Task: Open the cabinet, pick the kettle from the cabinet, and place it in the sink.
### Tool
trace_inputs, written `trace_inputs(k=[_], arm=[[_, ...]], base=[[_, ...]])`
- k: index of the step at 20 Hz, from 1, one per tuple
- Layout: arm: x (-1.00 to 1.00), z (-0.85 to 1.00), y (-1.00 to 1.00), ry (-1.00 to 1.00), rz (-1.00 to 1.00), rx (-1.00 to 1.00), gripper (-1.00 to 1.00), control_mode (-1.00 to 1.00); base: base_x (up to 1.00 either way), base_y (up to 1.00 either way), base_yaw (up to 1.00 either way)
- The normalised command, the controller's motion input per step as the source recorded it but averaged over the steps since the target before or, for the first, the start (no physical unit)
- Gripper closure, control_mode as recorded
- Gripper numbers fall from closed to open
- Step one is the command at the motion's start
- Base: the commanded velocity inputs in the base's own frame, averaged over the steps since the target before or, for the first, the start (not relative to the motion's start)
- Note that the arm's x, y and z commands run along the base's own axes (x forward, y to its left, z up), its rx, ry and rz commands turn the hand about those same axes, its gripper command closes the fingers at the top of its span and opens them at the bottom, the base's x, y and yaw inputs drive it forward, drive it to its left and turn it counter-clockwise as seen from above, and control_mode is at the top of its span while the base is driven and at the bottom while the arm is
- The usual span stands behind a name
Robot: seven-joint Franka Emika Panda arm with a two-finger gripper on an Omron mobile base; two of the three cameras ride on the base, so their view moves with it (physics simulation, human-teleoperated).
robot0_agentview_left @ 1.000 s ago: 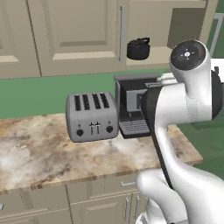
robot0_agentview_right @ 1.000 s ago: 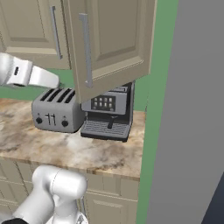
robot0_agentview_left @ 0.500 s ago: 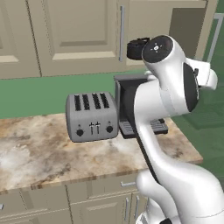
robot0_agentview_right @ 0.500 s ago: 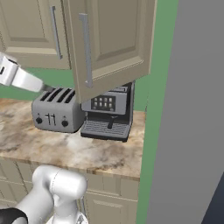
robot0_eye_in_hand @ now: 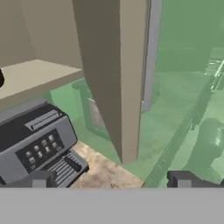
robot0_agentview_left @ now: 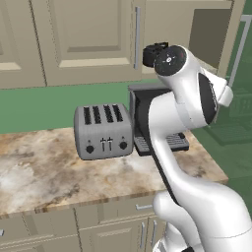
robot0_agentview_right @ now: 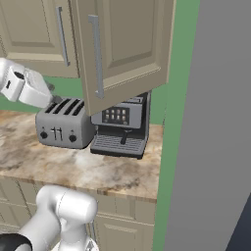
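We find the cabinet [robot0_agentview_right: 125, 49] door swung open above the coffee machine [robot0_agentview_right: 121, 127]. The kettle [robot0_agentview_left: 151, 54] sits inside the cabinet, above that machine. The gripper [robot0_eye_in_hand: 111, 179] stands released, grasping nothing, near the door's edge.

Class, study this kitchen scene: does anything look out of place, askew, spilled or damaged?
Nothing is spilled or damaged. The one oddity is the kettle, kept on the open cabinet's shelf above the coffee machine rather than on the counter.
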Motion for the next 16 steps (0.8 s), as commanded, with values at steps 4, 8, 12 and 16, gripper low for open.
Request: trace_inputs(k=[4, 8, 12, 16], arm=[[0.28, -0.24, -0.08, -0.38, -0.05, 0.0, -1.0, -1.0], [0.33, -0.17, -0.05, -0.33, -0.16, 0.0, -1.0, -1.0], [0.33, -0.03, -0.13, -0.13, -0.25, 0.0, -1.0, -1.0], [0.32, 0.01, -0.13, -0.03, -0.31, 0.01, -1.0, -1.0]], base=[[0.0, 0.0, 0.0], [0.0, 0.0, 0.0], [0.0, 0.0, 0.0], [0.0, 0.0, 0.0]])
